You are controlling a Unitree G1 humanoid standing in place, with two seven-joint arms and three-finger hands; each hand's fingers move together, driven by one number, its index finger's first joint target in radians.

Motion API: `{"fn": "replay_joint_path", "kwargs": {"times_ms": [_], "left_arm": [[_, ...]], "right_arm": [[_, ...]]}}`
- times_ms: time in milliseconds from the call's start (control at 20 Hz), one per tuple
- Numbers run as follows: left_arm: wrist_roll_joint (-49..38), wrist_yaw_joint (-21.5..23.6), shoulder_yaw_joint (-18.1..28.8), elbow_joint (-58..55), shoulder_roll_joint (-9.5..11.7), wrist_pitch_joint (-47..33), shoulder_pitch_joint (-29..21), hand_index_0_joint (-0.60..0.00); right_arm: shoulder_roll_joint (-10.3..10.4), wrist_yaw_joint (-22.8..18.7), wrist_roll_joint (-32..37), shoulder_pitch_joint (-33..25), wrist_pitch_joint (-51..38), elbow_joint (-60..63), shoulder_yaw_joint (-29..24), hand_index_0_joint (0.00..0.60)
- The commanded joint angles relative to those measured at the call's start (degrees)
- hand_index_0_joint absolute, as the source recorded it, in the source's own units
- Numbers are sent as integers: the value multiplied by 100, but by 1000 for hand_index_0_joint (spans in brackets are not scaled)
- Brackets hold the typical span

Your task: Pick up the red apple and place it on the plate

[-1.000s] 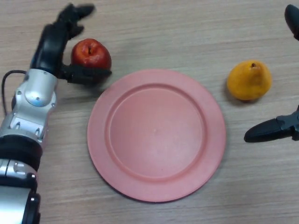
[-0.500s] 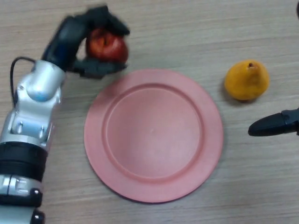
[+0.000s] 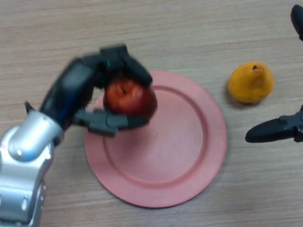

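Observation:
My left hand is shut on the red apple, with fingers curled over its top and the thumb under it. It holds the apple above the left part of the pink plate, which lies in the middle of the wooden table. My right hand shows at the right edge, with a straight finger pointing left, away from the plate and holding nothing.
A yellow pear lies on the table to the right of the plate, just above my right hand. The wooden table stretches beyond the plate on all sides.
My left hand closed round the apple, lifted it off the table and carried it right and toward me, over the plate's left part. The right hand has barely moved.

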Motion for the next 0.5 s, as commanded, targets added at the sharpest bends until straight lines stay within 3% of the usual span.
{"fn": "replay_joint_path", "kwargs": {"times_ms": [50, 150, 200, 250, 400, 450, 500], "left_arm": [[140, 29, 283, -508, 81, 15, -187, -600], [586, -91, 228, -544, 120, 19, -172, -600], [565, -194, 299, -648, 96, 42, -189, -550], [568, -204, 294, -649, 95, 20, -188, -450], [784, -577, 236, -914, 120, -344, 9, -56], [816, -710, 268, -1048, 111, -400, 66, 0], [684, -691, 432, -1290, 68, -178, 48, 0]], "right_arm": [[-157, -87, -37, -172, -535, -267, -471, 0], [-262, -118, 118, -191, -571, -267, -537, 0], [-279, -107, 169, -195, -596, -267, -611, 0], [-276, -111, 181, -190, -602, -267, -620, 0], [-382, -90, -114, -149, -669, -267, -556, 0], [-411, -36, -272, -166, -677, -267, -506, 0], [-372, 185, -617, -262, -755, -267, -434, 0]]}}
